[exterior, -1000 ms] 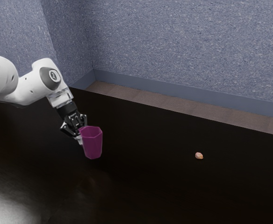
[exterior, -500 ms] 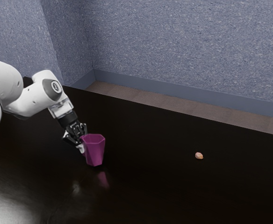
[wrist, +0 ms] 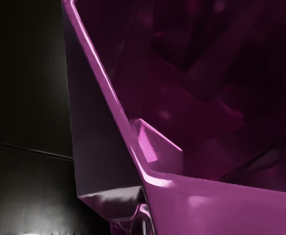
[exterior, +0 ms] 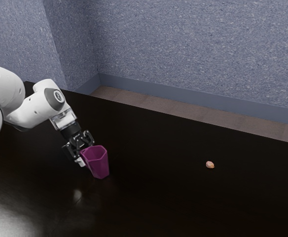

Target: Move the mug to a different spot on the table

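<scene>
The purple faceted mug [exterior: 96,161] stands upright on the dark table [exterior: 183,197], toward the exterior view's left. My black gripper [exterior: 81,152] reaches down from the upper left and is shut on the mug's near rim, one finger inside the wall and one outside. The wrist view has the mug's rim and inner wall [wrist: 148,147] right under my hand, with dark tabletop [wrist: 25,98] beside it. I see no gap between the mug's base and the table.
A small tan lump [exterior: 210,165] lies on the table well off to the exterior view's right. The table's far edge meets a brown floor strip [exterior: 193,111] and a blue-grey wall [exterior: 193,44].
My gripper has carried the mug downward and slightly toward the exterior view's left, from hanging tilted above the table to standing on its surface.
</scene>
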Available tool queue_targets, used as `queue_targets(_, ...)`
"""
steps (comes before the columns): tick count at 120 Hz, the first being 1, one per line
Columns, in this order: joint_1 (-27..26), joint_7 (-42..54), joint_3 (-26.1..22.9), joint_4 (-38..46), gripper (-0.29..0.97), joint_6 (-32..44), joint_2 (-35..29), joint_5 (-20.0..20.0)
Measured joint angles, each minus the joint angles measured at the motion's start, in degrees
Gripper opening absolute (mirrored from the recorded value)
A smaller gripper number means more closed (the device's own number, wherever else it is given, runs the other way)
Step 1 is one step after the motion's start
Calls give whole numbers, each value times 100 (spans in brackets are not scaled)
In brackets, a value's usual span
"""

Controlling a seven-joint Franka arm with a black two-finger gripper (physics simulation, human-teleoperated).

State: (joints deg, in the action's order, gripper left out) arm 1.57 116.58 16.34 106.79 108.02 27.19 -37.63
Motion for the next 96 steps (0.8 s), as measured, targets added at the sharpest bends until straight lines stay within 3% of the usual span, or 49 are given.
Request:
queue_targets(13,-6,28,29,149,59,0,-75,22)
queue_targets(29,213,71,170,442,62,-3,-614,249)
queue_targets(47,524,-281,136,219,64,-18,-2116,1088)
queue_targets(57,372,-1196,-101,-784,65,-260,-2323,1580)
queue_targets(69,194,-2698,-754,-2228,65,-916,-2056,2369)
queue_targets(80,-295,-3977,-1002,-2411,66,-1295,-1925,2927)
queue_targets(96,-239,-5522,-1050,-2377,66,-1561,-1891,3263)
